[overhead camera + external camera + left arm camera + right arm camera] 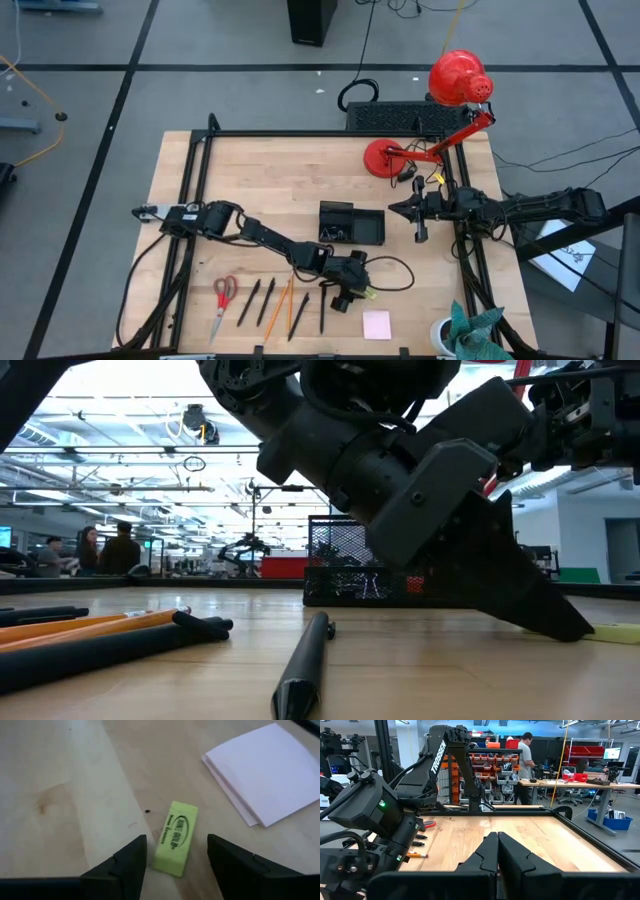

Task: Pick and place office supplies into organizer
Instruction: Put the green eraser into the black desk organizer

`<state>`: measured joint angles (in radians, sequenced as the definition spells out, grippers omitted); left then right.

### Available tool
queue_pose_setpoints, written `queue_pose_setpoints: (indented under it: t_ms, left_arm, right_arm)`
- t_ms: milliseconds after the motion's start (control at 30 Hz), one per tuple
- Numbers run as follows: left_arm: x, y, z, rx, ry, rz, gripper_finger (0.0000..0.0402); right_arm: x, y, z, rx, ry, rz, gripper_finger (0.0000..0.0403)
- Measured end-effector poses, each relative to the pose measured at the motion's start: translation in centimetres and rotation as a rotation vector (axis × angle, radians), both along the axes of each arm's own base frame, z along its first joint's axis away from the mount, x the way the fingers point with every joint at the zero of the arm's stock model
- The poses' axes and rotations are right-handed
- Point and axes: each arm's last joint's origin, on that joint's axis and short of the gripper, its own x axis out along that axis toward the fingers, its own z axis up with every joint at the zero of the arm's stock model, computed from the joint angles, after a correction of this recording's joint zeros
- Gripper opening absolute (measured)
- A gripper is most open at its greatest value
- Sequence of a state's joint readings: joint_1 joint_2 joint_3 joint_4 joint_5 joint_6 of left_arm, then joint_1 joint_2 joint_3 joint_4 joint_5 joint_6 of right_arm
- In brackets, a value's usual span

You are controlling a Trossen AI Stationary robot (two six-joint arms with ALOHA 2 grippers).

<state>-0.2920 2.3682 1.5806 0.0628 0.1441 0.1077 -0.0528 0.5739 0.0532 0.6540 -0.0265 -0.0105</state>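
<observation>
Small yellow-green rubber eraser (175,838), lower centre of left wrist view: left gripper (176,862) jaws spread, straddling it for pickup, not yet clamped. Right gripper (497,851) clenched, empty, parked nr black mesh organizer (351,223).

Eraser (175,839): lower end hidden between left claw (176,865) fingers at frame bottom; print blurred, only partly legible. Pad (265,772): cut by right edge, upper right. Organizer (345,575), low view centre: right part hidden behind arm; contents unclear. Pen (305,665): tip cut at bottom edge. Pencils (90,628): cut at left edge. Clips in organizer, high view: too small to tell.
</observation>
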Motion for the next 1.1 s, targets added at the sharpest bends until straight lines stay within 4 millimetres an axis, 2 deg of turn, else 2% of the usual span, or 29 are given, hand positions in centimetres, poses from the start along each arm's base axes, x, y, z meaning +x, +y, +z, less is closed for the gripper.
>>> queue_pose_setpoints:
  t_ms: [400,533,867,1100]
  left_arm:
    - [0.2,-0.2,0.1,-0.005,-0.03,0.013,0.0102]
    - [0.2,-0.2,0.2,-0.005,-0.048,0.02,0.0078]
    - [0.4,-0.3,1.0,0.032,-0.101,0.026,0.0084]
    - [0.3,-0.2,4.3,0.057,-0.182,0.006,0.0082]
  right_arm:
    - [0.0,0.0,0.0,0.0,0.001,0.0,0.0004]
    - [0.0,0.0,-0.1,0.0,0.006,0.0,0.0004]
    - [0.0,0.0,-0.2,0.001,0.015,0.0,0.0004]
    - [0.0,0.0,-0.2,0.001,0.022,0.0,0.0004]
